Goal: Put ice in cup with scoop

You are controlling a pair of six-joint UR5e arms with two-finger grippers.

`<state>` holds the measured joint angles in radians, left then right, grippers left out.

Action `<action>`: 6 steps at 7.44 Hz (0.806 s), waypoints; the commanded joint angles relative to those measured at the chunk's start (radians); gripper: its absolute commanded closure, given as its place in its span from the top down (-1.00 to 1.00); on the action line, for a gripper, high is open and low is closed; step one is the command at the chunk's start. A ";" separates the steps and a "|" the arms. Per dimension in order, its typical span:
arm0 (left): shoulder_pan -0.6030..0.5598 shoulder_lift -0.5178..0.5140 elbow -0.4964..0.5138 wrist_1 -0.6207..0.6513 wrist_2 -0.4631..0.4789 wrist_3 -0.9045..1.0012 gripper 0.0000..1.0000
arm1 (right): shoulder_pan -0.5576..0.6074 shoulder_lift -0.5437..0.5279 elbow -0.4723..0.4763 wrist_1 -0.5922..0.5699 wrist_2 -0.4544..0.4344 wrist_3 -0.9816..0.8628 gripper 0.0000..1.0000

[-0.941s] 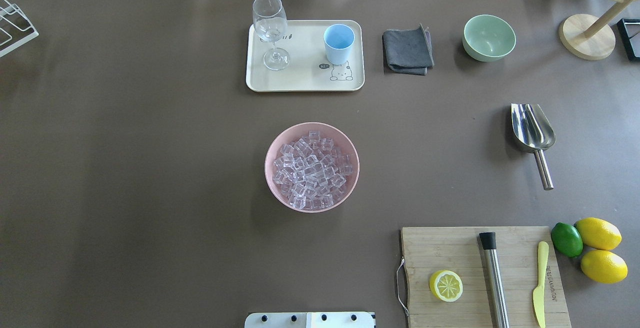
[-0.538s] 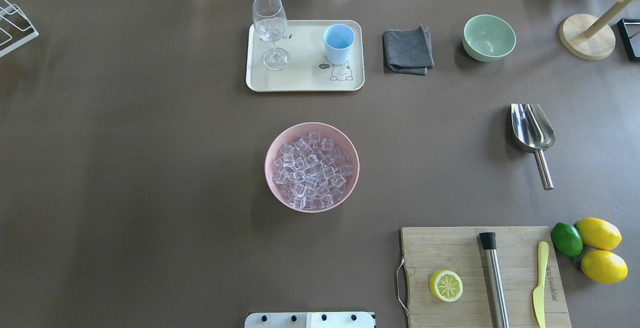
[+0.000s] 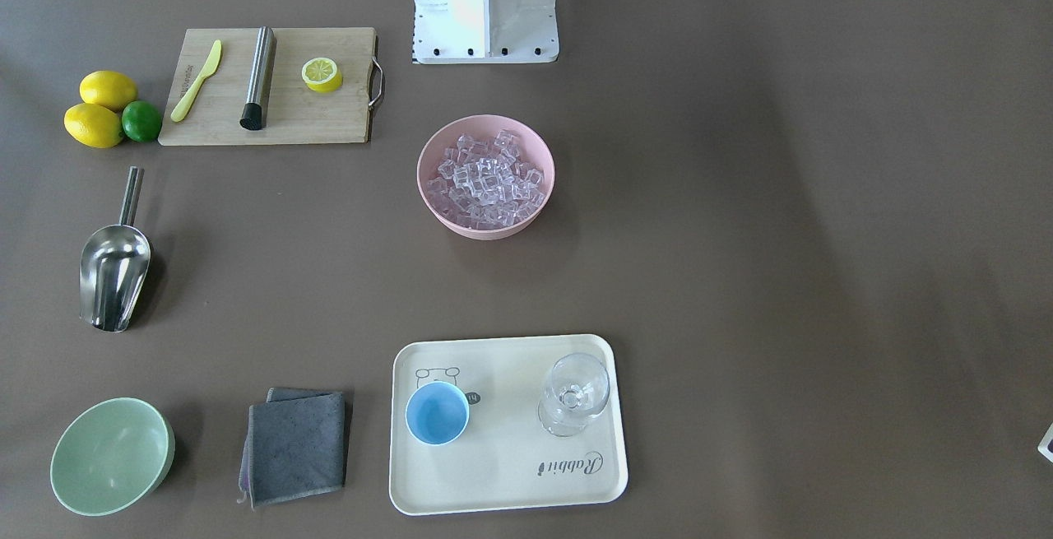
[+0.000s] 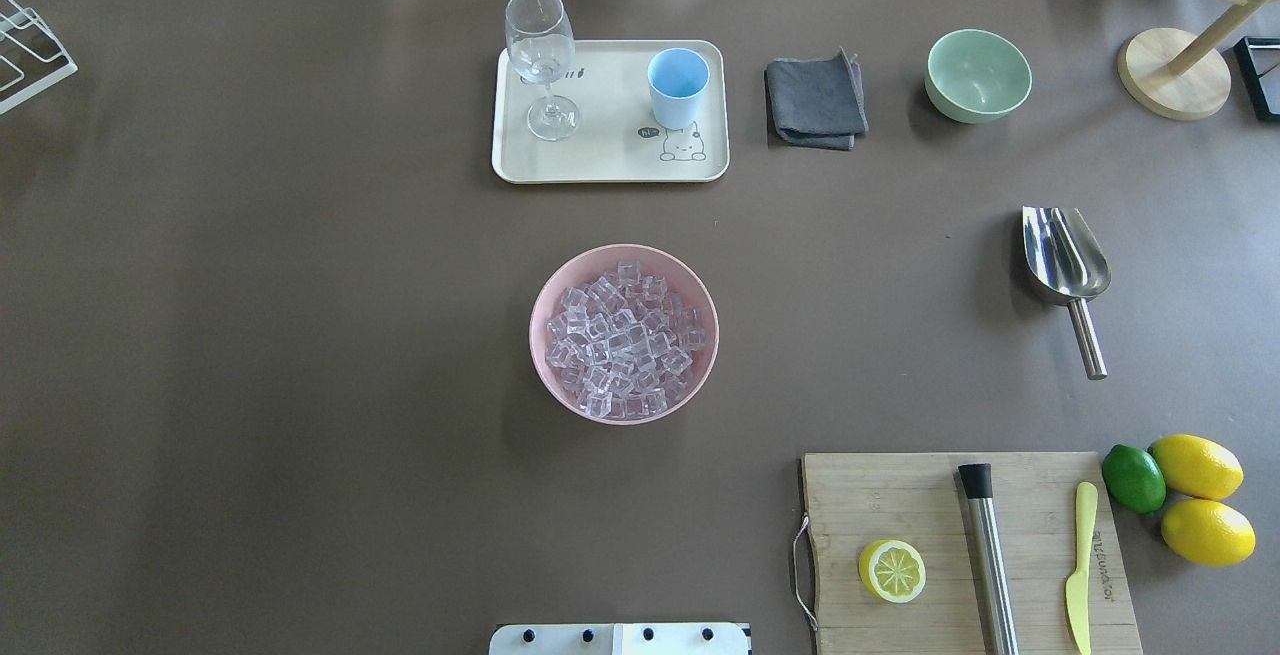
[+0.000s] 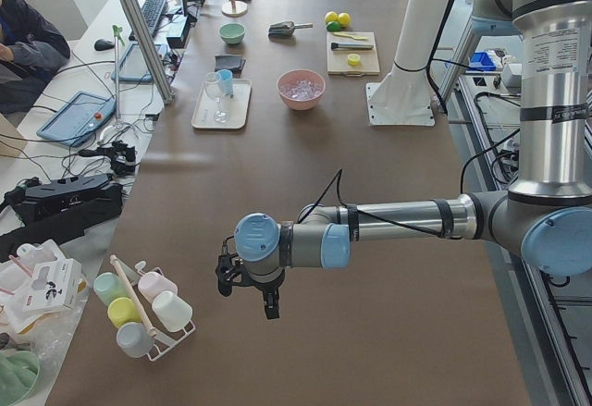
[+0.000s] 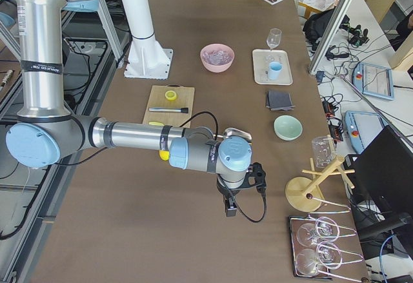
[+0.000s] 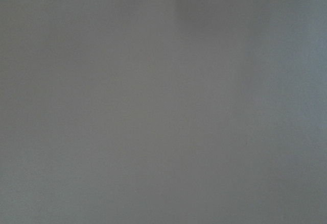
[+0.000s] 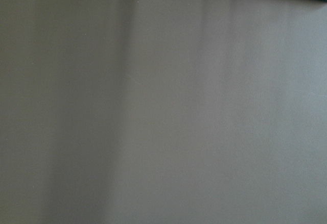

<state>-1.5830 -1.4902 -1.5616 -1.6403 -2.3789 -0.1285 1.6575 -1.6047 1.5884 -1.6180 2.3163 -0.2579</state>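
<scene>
- The scoop (image 4: 1066, 265) is laid well to the robot's right of the pink bowl (image 4: 545, 285) of ice (image 4: 622, 340), handle toward the robot.
- The cup (image 4: 678, 85) is set beyond that bowl.
- The right gripper (image 6: 230, 207) is judged nearer the scoop than the left gripper (image 5: 268, 300); both are wide open.

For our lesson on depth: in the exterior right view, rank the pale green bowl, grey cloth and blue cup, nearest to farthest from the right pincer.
1. Pale green bowl, nearest the right pincer.
2. Grey cloth, beyond it.
3. Cup, on the tray, farthest.
</scene>
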 commanded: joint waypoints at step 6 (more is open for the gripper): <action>0.043 -0.007 -0.030 -0.064 -0.003 0.006 0.96 | -0.129 -0.008 0.060 0.006 0.076 0.151 1.00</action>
<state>-1.5778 -1.4946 -1.5753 -1.6809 -2.3832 -0.1216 1.6025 -1.6135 1.6216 -1.6139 2.3444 -0.2333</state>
